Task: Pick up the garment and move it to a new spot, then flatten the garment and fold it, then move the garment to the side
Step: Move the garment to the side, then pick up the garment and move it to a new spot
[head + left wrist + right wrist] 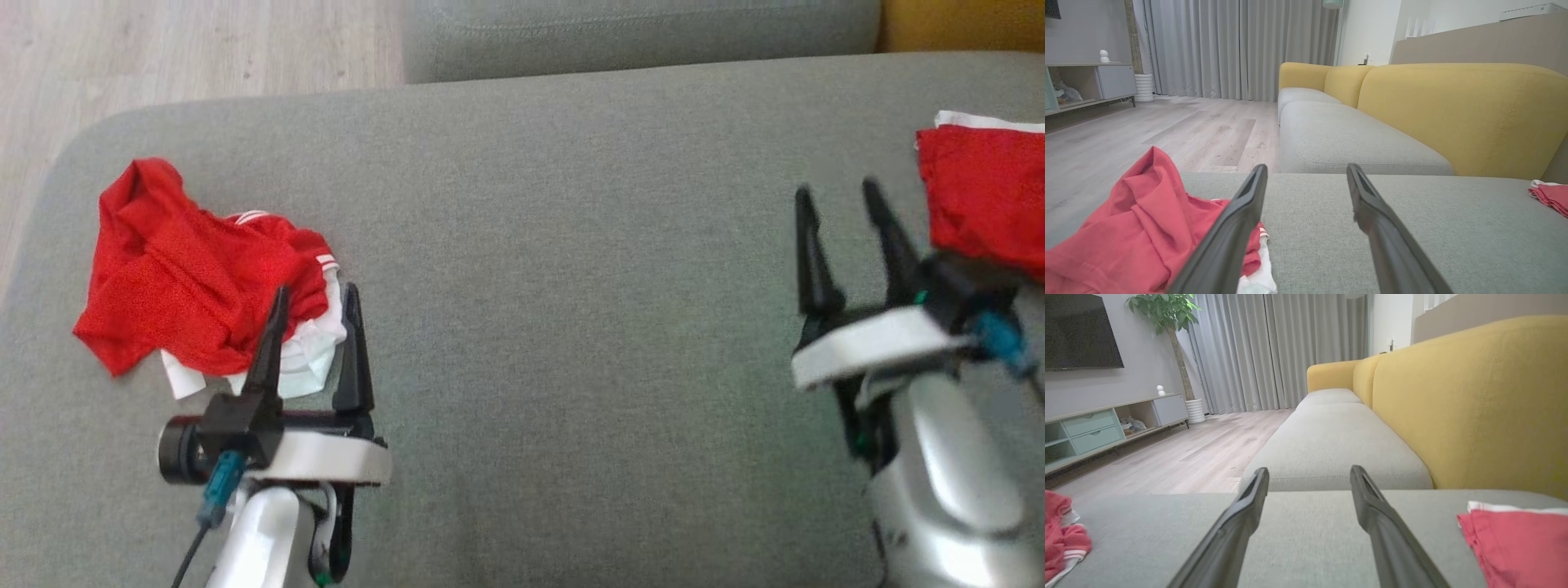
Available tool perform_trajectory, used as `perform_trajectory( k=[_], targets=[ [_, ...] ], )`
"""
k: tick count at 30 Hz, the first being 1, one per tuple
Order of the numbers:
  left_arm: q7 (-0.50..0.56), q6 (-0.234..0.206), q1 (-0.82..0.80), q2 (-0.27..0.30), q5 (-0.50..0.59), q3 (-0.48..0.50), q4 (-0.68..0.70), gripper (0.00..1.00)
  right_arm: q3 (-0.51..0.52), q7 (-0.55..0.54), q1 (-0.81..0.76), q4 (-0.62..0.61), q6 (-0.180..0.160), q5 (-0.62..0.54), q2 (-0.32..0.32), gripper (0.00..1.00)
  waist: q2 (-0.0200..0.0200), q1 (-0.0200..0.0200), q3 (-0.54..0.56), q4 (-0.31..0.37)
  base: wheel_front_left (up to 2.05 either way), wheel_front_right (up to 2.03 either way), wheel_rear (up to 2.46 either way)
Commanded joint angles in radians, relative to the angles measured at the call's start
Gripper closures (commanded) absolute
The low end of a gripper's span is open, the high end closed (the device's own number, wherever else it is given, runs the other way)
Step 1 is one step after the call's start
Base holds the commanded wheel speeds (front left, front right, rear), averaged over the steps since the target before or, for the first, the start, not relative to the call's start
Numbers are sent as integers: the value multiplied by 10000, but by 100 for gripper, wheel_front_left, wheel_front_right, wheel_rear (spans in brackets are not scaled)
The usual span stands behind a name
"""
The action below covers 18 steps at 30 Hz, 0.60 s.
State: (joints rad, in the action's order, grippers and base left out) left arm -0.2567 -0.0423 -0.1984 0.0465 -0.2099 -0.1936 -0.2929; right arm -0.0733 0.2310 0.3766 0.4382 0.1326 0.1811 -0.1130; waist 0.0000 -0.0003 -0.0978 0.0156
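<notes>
A crumpled red and white garment (188, 278) lies on the left part of the grey sofa seat (571, 245). My left gripper (317, 290) is open at the garment's right edge, its left finger over the white cloth. In the left wrist view the garment (1139, 228) bunches to the left of the open left gripper (1306, 167), with nothing between the fingers. A folded red garment with a white edge (988, 196) lies at the far right. My right gripper (837, 189) stands open just left of it, apart from it. The right wrist view shows the open right gripper (1309, 469) and the folded garment (1519, 543) to its right.
The seat's rounded left edge drops to a pale wooden floor (163, 57). Beyond the seat lies another grey cushion (637, 33), and a yellow backrest (1474, 408) runs along the right. A low cabinet (1106, 424) stands across the room.
</notes>
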Motion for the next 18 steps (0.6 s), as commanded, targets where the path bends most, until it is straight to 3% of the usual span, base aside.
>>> perform_trajectory(
  k=[1,7,18],
  targets=[
    [-51,48,-83,90,129,359,260,0,-67,164,-111,-527,-19,-65,220,0,0,3,89,33,0,0,0],
    [-51,52,333,77,168,484,313,0,183,271,-1434,-1127,-19,-185,605,0,0,3,222,87,0,0,0],
    [-51,-24,604,48,64,377,340,0,-77,298,-1934,-1461,-19,175,626,0,0,3,431,57,0,0,0]
  ],
)
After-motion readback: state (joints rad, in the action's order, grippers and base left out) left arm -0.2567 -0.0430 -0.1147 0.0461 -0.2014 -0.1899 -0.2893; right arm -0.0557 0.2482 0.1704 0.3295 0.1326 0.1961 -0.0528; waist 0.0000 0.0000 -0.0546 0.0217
